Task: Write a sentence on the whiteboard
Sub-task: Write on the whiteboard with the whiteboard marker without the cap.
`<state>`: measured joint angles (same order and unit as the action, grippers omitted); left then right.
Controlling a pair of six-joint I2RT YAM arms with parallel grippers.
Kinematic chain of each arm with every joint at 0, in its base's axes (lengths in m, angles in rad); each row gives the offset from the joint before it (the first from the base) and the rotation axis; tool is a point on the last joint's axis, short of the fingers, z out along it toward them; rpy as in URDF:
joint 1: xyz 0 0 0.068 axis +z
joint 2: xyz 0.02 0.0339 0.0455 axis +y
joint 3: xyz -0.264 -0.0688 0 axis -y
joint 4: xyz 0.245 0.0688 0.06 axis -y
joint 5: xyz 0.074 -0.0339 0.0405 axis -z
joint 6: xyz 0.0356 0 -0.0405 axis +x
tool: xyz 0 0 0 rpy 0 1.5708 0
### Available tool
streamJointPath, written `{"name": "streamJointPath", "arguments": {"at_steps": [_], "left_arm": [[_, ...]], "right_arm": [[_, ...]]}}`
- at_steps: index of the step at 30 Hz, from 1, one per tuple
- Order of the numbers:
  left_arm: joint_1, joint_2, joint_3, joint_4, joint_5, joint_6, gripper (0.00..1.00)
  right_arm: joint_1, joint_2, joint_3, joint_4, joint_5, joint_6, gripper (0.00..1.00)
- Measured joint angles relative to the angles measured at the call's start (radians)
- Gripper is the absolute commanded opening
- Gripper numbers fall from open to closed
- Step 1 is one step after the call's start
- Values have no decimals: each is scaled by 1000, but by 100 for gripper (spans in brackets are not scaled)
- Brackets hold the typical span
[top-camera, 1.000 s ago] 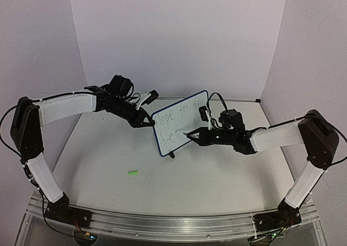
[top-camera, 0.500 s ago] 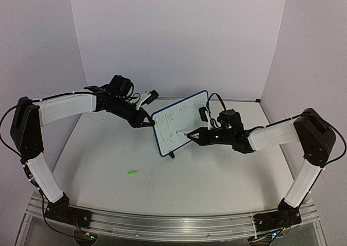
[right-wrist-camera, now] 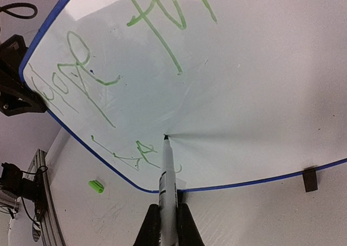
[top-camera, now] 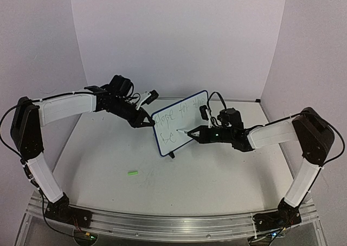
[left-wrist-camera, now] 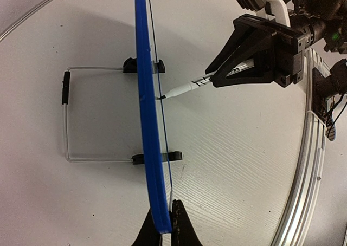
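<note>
Top external view shows us the left tool clamped on the left rim of the board, which stands propped on its wire stand mid-desk, between the two arms. We judge the board light, stiff and slick-faced, apt to slide or tip on those thin feet, so an edge pinch on the rim, clear of the writing, looks the right hold. Further right, the right tool is closed around a pen whose tip touches the white face beneath the green lettering.

On the whiteboard, in green: "Hope for the" (second line illegible)
</note>
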<state>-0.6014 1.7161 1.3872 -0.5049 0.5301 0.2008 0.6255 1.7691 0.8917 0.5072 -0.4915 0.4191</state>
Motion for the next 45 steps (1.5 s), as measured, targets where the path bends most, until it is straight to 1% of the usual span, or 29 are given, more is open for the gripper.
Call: {"name": "streamJointPath", "arguments": {"at_steps": [12, 27, 36, 45], "left_arm": [[0, 0, 0, 0, 0, 0, 0], [0, 0, 0, 0, 0, 0, 0], [0, 0, 0, 0, -1, 0, 0], [0, 0, 0, 0, 0, 0, 0]], "right_arm": [[-3, 8, 0, 1, -9, 1, 0], [-3, 51, 23, -8, -86, -3, 0], [-2, 51, 21, -9, -66, -3, 0], [-1, 35, -8, -16, 8, -3, 0]]}}
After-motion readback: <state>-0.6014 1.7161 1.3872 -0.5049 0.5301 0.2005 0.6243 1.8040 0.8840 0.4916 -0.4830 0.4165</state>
